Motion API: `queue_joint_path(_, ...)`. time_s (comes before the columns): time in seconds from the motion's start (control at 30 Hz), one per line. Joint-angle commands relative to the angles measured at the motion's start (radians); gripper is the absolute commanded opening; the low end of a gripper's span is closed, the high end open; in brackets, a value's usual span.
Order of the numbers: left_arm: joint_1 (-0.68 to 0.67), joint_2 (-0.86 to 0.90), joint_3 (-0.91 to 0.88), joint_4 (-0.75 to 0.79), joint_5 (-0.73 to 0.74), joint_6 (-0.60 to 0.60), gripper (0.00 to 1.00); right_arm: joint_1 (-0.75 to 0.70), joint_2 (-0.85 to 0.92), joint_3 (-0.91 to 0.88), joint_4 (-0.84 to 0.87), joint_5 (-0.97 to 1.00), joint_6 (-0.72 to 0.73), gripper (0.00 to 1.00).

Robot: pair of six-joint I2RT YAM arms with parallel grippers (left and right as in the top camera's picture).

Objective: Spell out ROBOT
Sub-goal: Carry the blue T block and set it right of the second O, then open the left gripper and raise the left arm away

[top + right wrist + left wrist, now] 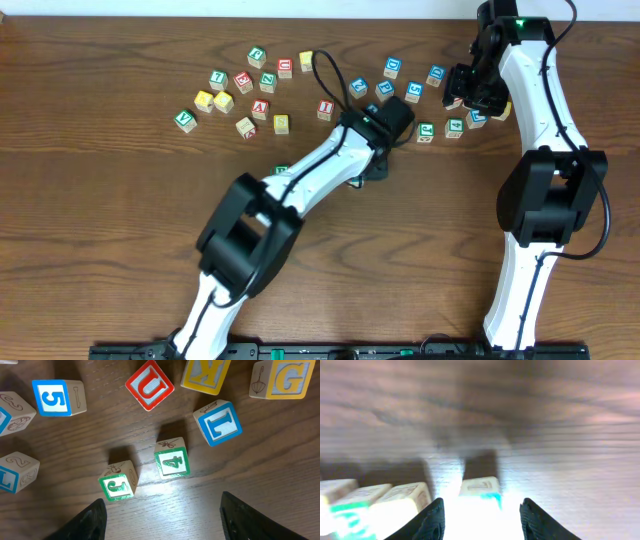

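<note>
Left fingers (432,521) open astride teal-edged cube (480,489); right fingers (94,521) open, empty. Skewed withdrawal could knock the nine-o'clock row (400,499)

The table (90,240) is showing dark brown wood with streaky grain. The 5 cube (54,397) is wearing a blue frame, the U cube (149,385) red, the 4 cube (171,458) green, the G cube (285,379) yellow. The left arm (310,170) and right arm (535,90) are showing white shells with black joints. The left claw (481,520) is showing black fingers, and the glare-washed pale cube (481,487) is showing a teal edge.
</note>
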Motion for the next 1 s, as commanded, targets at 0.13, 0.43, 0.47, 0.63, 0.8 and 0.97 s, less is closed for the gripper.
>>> queue_joint_path(0.13, 0.084, -0.297, 0.04, -0.048, -0.017, 0.087, 0.48, 0.002, 0.001, 0.0, -0.008, 0.003, -0.038, 0.67)
queue_joint_path(0.43, 0.285, -0.524, 0.04, -0.247, -0.069, 0.127, 0.48, 0.057, 0.001, 0.0, -0.039, -0.169, -0.229, 0.56)
queue_joint_path(0.47, 0.307, -0.531, 0.04, -0.266, -0.069, 0.127, 0.48, 0.065, 0.001, 0.0, -0.043, -0.169, -0.229, 0.56)
queue_joint_path(0.63, 0.438, -0.535, 0.039, -0.354, -0.069, 0.127, 0.48, 0.127, 0.001, 0.0, -0.079, -0.181, -0.229, 0.56)
queue_joint_path(0.8, 0.516, -0.526, 0.03, -0.388, -0.069, 0.127, 0.48, 0.203, 0.001, 0.0, -0.111, -0.191, -0.228, 0.57)
queue_joint_path(0.97, 0.528, -0.509, -0.057, -0.388, -0.068, 0.121, 0.48, 0.312, 0.001, -0.031, -0.154, -0.086, -0.171, 0.57)
